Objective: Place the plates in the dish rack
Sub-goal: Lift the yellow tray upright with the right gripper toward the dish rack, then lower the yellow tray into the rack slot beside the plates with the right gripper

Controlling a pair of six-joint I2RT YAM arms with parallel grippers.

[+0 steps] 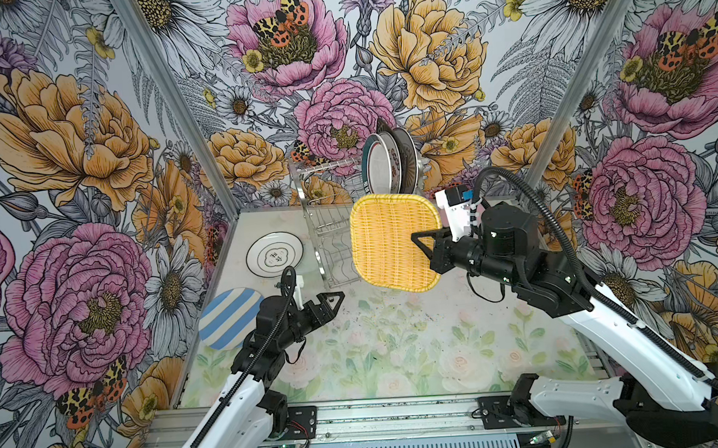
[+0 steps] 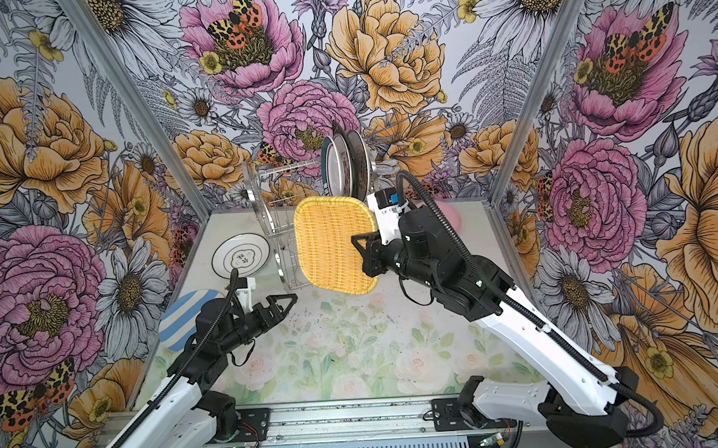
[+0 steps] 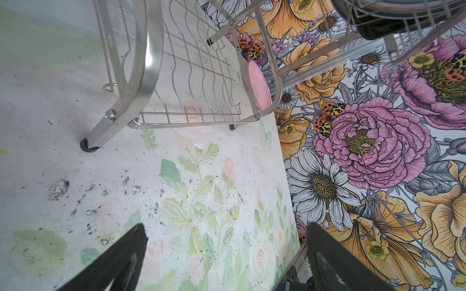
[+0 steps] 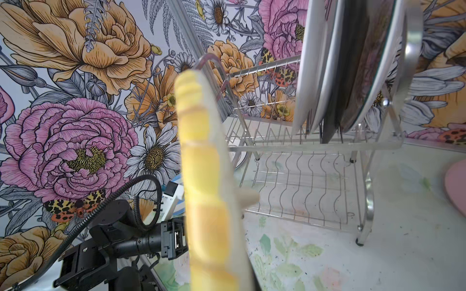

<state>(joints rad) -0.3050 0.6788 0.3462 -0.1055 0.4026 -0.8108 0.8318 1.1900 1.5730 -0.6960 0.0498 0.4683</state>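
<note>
**Figure.** The right end effector (image 1: 419,240) was clamped on one rim of the yellow plate (image 1: 391,242). The plate was held in the air in front of the dish rack (image 1: 329,239), clear of the table (image 1: 396,348), with its woven face towards the top views. The left end effector (image 1: 335,301) hung low near the rack's foot, its fingers (image 3: 118,262) apart with nothing between them.

Several racked plates (image 1: 390,163) stood upright in the upper tier. A white plate (image 1: 273,253), a striped plate (image 1: 228,318) and a pink plate (image 3: 257,85) lay on the table.

**Handling.** The yellow plate looked stiff, hard and fairly light. Its woven rim, pinched at one edge only, could let it swing or slip. The rim opposite the edge entering a slot seemed the sound place to hold.

**Obscured.**
- The right wrist view showed the yellow plate only as a blurred edge.
- Where the fingers met the plate could not be made out.
- The racked plates overlapped too closely to count.
- The left arm covered part of the striped plate.
- The pink plate lay to the right of the rack, mostly hidden by the right arm in the top views.
</note>
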